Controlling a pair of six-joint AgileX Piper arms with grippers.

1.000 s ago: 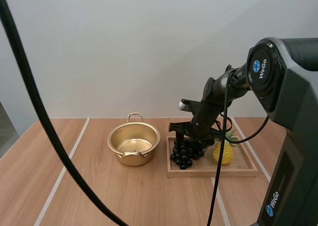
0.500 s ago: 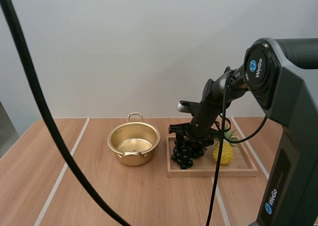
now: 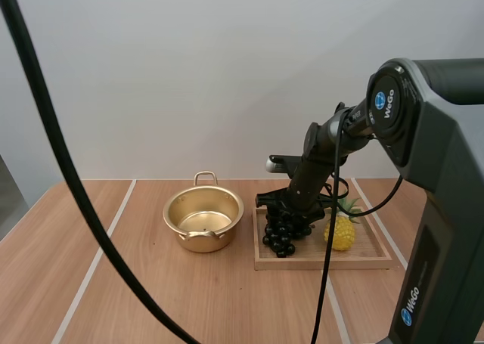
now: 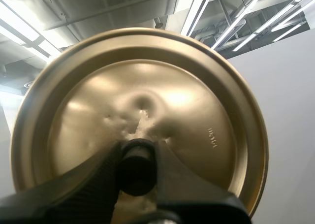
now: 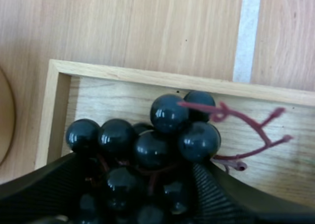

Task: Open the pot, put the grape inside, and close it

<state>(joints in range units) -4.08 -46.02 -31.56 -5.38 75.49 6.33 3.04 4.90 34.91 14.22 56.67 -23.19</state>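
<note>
1. Pot [image 3: 203,219] – gold metal, two handles, uncovered, mouth up. Stands on the table [image 3: 136,283] just beside the tray's end, w/ a narrow gap btwn them.

2. Lid [image 4: 197,115] – gold disc, same finish as the pot. Carried by the left gripper [image 4: 138,157], apart from the pot. Both fingers [image 4: 93,184] are pinched tight on its black knob [image 4: 137,177].

3. Grapes [image 5: 157,140] – dark bunch, glossy berries, reddish stem [image 5: 246,120] lying toward the tray's middle. Position: over the tray's pot-side end. Right gripper [image 5: 140,184] is open around the bunch, one ribbed finger each side (whether the lowest berries touch the boards: cannot tell).

4. Tray [image 3: 378,259] – pale wood, low rim, flat on the table to the right of the pot.

5. Pineapple [image 3: 340,232] – small, yellow, green top. Upright in the tray, near the grapes on the side away from the pot.
</note>
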